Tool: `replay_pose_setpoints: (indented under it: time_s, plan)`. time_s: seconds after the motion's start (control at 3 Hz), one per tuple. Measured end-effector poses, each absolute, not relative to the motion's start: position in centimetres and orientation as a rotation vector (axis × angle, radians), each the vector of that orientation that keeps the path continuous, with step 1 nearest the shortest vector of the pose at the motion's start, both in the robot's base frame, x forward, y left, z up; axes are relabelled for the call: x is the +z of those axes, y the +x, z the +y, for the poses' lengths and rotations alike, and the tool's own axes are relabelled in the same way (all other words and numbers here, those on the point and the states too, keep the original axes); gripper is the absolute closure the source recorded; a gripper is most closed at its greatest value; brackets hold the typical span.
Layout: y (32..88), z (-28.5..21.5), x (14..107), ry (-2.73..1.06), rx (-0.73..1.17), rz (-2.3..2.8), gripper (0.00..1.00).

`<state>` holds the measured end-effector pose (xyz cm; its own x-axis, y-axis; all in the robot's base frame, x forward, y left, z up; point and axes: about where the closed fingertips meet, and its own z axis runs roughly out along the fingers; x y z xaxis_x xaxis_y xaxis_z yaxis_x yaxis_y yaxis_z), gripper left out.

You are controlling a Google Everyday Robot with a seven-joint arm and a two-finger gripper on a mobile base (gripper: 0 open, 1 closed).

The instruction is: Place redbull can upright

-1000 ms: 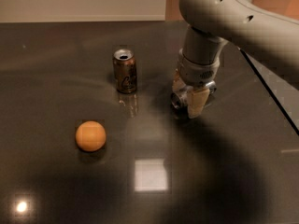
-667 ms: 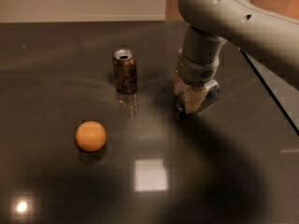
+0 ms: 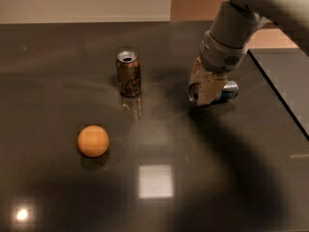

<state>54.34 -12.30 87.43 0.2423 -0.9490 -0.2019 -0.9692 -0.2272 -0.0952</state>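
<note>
The redbull can (image 3: pixel 229 91) lies on its side at the right of the dark table (image 3: pixel 159 197). Its blue and silver body sticks out to the right of the fingers, and its silver end (image 3: pixel 194 94) faces left. My gripper (image 3: pixel 206 87) comes down from the upper right and is shut on the can, holding it crosswise at or just above the table top. The cream fingers (image 3: pixel 207 81) hide the can's middle.
A shorter brown-gold can (image 3: pixel 129 74) stands upright left of my gripper. An orange ball (image 3: pixel 93 140) lies at the front left. The table's right edge (image 3: pixel 280 100) runs diagonally to the right of my gripper. Light glare shows on the table (image 3: pixel 155 181).
My gripper has shifted a little to the right and up. The can's blue end now shows to the right of the fingers. The brown-gold can and the orange ball have not moved.
</note>
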Motion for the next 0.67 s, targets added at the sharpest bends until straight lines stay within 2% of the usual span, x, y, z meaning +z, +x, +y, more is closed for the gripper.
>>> replay_pose_setpoints:
  time_s: [0.67]
  plan:
    - [53.5,-13.1,92.2,-1.92,0.524,1.771,1.0]
